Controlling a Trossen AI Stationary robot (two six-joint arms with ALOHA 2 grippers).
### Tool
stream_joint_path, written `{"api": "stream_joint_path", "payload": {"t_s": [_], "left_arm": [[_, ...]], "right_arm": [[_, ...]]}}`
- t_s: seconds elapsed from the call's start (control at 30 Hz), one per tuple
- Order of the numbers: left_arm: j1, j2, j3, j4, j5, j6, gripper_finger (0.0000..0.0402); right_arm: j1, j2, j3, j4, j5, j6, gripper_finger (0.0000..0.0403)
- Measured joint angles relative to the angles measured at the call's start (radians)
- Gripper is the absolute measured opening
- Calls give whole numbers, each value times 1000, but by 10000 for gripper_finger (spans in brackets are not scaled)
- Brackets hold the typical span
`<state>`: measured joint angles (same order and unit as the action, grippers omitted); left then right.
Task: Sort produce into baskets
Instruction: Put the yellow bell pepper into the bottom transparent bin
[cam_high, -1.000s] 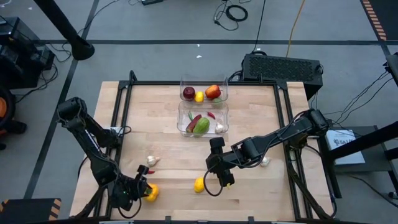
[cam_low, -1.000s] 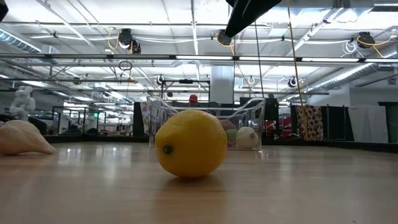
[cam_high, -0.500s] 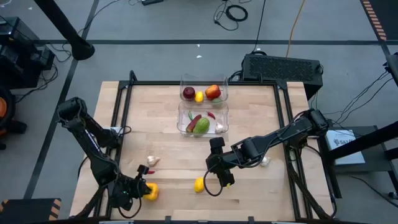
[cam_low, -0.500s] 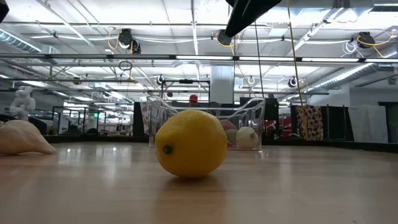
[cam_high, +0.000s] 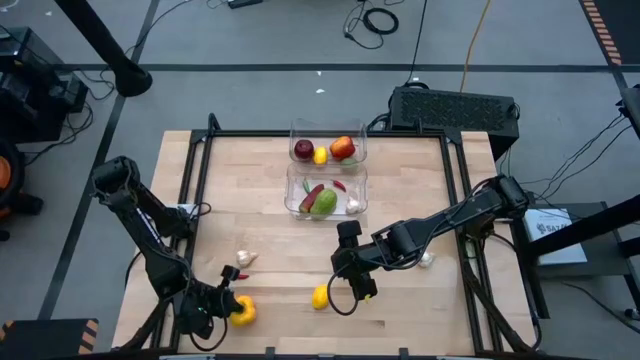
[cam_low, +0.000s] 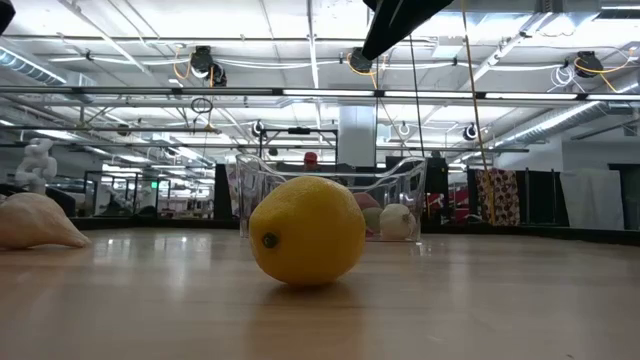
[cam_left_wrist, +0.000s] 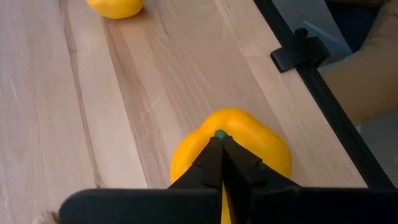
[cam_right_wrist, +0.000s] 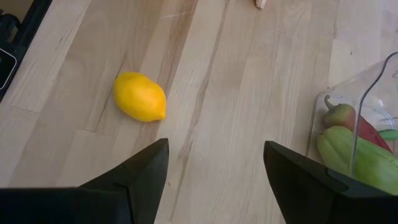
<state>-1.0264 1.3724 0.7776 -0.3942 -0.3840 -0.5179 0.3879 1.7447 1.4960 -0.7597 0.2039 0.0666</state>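
Note:
A yellow pepper (cam_left_wrist: 249, 144) lies on the table near its near left corner, with my left gripper (cam_high: 230, 306) shut empty at its stem. My right gripper (cam_right_wrist: 215, 147) hangs open above the table's middle front; a lemon (cam_right_wrist: 140, 96) rests on the wood just left of it (cam_high: 320, 296). Two clear baskets stand at the far middle: the farther one (cam_high: 328, 130) holds apples and a lemon, the nearer one (cam_high: 292, 194) holds peppers, a chilli and a garlic. A garlic bulb (cam_high: 244, 259) and a red chilli (cam_high: 228, 272) lie at the front left. Another garlic bulb (cam_high: 427, 259) lies at the right. My left gripper points at the yellow pepper's small green stem (cam_left_wrist: 219, 133), just beyond its two closed fingertips. The fingers slant down at it from the table's left side. The pepper rests on the wood with its stem end turned toward the fingers.
A black rail (cam_left_wrist: 323, 106) runs along the table's edge close beside the pepper. In the low view the lemon (cam_low: 306, 230) fills the foreground, the nearer basket (cam_low: 330, 195) stands behind it, and a garlic bulb (cam_low: 35, 220) lies at the left. Bare wood lies between the loose produce and the baskets.
My left gripper's fingers have drawn together at the yellow pepper. The arm itself has kept still, and the pepper stays where it was on the table.

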Motion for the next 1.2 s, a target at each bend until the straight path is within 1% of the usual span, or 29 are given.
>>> {"api": "stream_joint_path", "payload": {"t_s": [0.2, 0.43, 0.63, 0.77, 0.93, 1.0, 1.07, 1.2], "left_arm": [[-1, 0, 0, 26, 6, -4, 17], [-1, 0, 0, 9, -14, -144, 20], [-2, 0, 0, 23, -20, -158, 24], [-2, 0, -1, 23, -66, -174, 53], [-2, 0, -1, 23, -67, -241, 116], [-2, 0, -1, 26, -53, -275, 136], [-2, 0, -1, 29, -35, -295, 148], [-4, 0, -1, 30, -34, -340, 154]], "right_arm": [[0, 0, 0, 0, 0, 0, 254], [0, 0, 0, 0, 0, -1, 254], [0, 0, 0, 0, 0, -3, 254], [0, 0, 0, 0, 0, -3, 254], [0, 0, 0, 0, 0, -3, 254], [0, 0, 0, -1, 0, -3, 254], [0, 0, 0, -1, 0, -3, 254], [0, 0, 0, -1, 0, -6, 254]]}}
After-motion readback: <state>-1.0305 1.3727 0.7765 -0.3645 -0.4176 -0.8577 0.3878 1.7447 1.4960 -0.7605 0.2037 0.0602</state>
